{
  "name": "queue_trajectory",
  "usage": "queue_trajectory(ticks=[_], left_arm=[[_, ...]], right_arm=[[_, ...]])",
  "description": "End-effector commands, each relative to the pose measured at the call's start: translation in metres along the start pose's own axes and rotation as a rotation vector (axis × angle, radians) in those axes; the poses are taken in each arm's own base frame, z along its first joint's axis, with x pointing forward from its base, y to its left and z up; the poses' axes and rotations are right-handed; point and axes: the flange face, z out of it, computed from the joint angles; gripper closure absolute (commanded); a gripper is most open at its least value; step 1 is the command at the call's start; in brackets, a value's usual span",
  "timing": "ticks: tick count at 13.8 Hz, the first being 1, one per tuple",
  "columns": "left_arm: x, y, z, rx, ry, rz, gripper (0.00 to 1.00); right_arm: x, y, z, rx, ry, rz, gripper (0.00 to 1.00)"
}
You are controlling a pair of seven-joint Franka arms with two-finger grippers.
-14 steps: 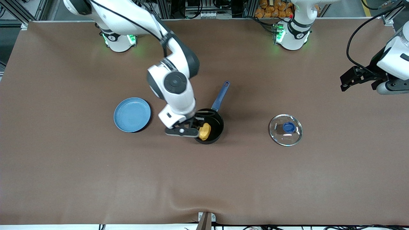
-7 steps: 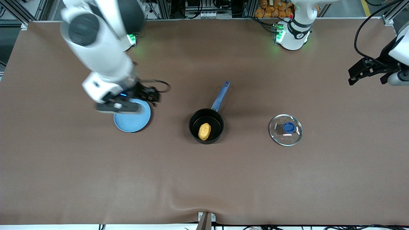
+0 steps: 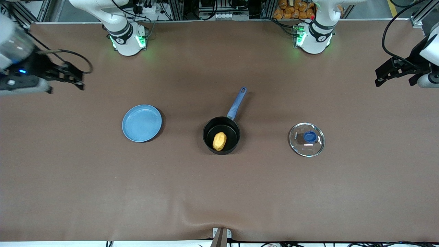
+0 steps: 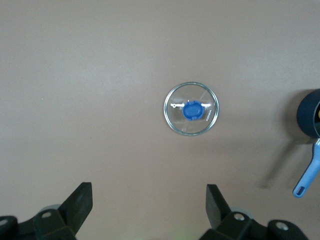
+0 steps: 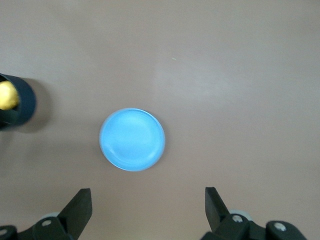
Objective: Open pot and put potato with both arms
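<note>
The black pot [image 3: 221, 135] with its long blue handle [image 3: 236, 102] stands open at the table's middle. The yellow-orange potato [image 3: 219, 141] lies inside it. The clear glass lid [image 3: 306, 139] with a blue knob lies flat on the table beside the pot, toward the left arm's end; it also shows in the left wrist view [image 4: 191, 108]. My right gripper [image 3: 73, 77] is open and empty, high over the right arm's end of the table. My left gripper [image 3: 386, 72] is open and empty, high over the left arm's end.
A flat light-blue plate [image 3: 142, 123] lies beside the pot toward the right arm's end, and shows in the right wrist view [image 5: 132, 139]. The pot's edge with the potato shows there too [image 5: 15, 100]. A brown cloth covers the table.
My right gripper let go of the potato in the pot, then rose and swung away past the plate to the right arm's end. My left gripper drifted slightly outward.
</note>
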Motion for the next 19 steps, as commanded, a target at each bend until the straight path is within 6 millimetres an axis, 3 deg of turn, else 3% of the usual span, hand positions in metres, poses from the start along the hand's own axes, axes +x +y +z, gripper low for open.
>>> queue_trajectory(ticks=[1,3,19], left_arm=[[-0.010,0.008,-0.006,-0.018,-0.013,0.032,0.00],[-0.012,0.010,-0.009,-0.018,-0.012,0.036,0.00],[-0.002,0.011,0.001,-0.048,-0.043,0.026,0.00]], right_arm=[[-0.041,0.031,0.004,-0.001,-0.004,0.039,0.00],[-0.050,0.036,0.011,-0.016,-0.012,0.056,0.00],[-0.032,0.040,0.017,-0.025,-0.004,0.048,0.00]])
